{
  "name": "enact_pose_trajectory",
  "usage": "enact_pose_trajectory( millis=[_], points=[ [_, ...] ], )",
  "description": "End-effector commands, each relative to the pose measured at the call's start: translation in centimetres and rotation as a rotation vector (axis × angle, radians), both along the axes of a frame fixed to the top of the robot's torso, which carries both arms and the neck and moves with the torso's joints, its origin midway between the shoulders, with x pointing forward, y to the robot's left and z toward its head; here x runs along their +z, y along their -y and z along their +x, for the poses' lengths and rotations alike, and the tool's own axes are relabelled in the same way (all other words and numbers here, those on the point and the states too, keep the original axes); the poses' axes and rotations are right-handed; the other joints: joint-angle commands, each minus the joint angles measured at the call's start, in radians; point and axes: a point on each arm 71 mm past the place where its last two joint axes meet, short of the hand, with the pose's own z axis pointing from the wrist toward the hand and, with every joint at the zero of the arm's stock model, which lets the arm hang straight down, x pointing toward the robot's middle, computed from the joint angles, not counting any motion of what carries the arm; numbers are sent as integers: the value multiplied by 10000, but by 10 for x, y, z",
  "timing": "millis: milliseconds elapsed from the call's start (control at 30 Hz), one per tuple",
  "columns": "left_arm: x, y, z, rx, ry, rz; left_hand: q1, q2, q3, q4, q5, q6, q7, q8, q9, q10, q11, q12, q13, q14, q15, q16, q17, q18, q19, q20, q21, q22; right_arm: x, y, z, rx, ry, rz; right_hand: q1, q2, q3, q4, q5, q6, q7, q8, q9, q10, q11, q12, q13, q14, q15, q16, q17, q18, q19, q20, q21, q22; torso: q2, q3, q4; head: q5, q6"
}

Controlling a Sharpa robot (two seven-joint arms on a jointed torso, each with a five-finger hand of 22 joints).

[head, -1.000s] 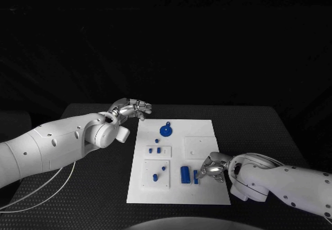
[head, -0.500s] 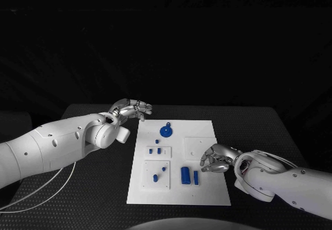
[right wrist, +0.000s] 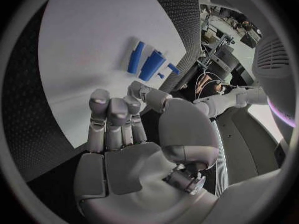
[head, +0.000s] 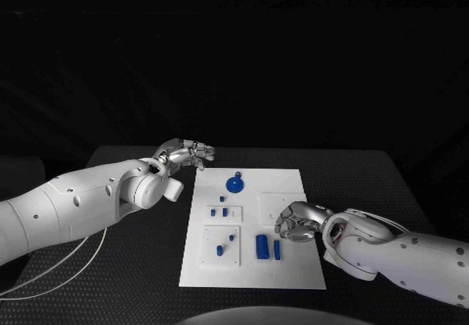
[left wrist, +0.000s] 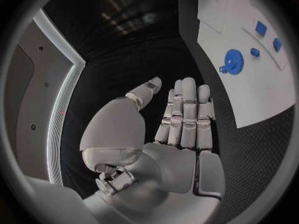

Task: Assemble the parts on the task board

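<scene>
The white task board (head: 283,271) lies in the middle of the table. On it are a blue gear (head: 234,183), a small peg (head: 221,199), two small blocks (head: 218,212), two little pieces (head: 225,244) in a raised square, and two long blue bars (head: 268,247) side by side. My right hand (head: 298,222) hovers over the board's right side, just beyond the bars, holding nothing, with its fingers curled in the right wrist view (right wrist: 124,134). My left hand (head: 186,152) stays off the board's far left corner, its part-curled fingers (left wrist: 186,114) around nothing. The left wrist view shows the gear (left wrist: 233,60).
Black mesh table (head: 117,271) surrounds the board. A white cable (head: 59,271) trails across the table under my left arm. A plain raised square (head: 278,202) sits on the board just beyond my right hand. The bars (right wrist: 144,62) lie to the left of my right fingers.
My right hand has drawn away from the thin long bar, moving up the board towards its middle. The bars stay where they lay. My left arm has not moved.
</scene>
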Motion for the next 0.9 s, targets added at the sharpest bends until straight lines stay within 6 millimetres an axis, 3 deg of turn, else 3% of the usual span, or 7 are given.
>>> enact_pose_trajectory(
  millis=[33, 300, 900],
  points=[
    [1, 2, 0, -117, 5, -111, -98, -8, 5, 59, -31, -32, 43, 66, -11, -47, -6, -20, 13, 42, 31, -33, 11, 184, 41, -104, -47, 137, -4, -4, -4, 620, -243, -298, -44, 110, 68, -28, -19, -73, 142, 48, -16, -30, -3, 13, -6, -35, 48, -29, 16, 134, -82, 2, 39, 16, -3, -2, 1, 8, -16],
    [1, 1, 0, -112, -6, -105, -99, -6, 5, 63, -31, -33, 43, 68, -12, -48, -6, -20, 14, 42, 31, -34, 13, 184, 41, -104, -49, 138, -7, -6, -9, 879, -483, -467, -170, 284, 124, -133, -19, 37, 113, 93, -36, -44, -30, 22, -5, -46, 27, -21, 32, 134, -112, 29, 74, 39, 0, 9, -10, 39, -55],
    [1, 1, -1, -109, -9, -102, -103, -3, 3, 76, -30, -37, 44, 71, -13, -51, -5, -19, 15, 41, 31, -39, 19, 183, 42, -103, -55, 143, -22, -10, -12, 1052, -272, -878, -246, 326, 154, -220, -19, 132, 81, 137, -43, -54, -61, 29, -3, -50, -1, -18, 40, 134, -121, 37, 91, 45, 0, 15, -10, 44, -94]
  ],
)
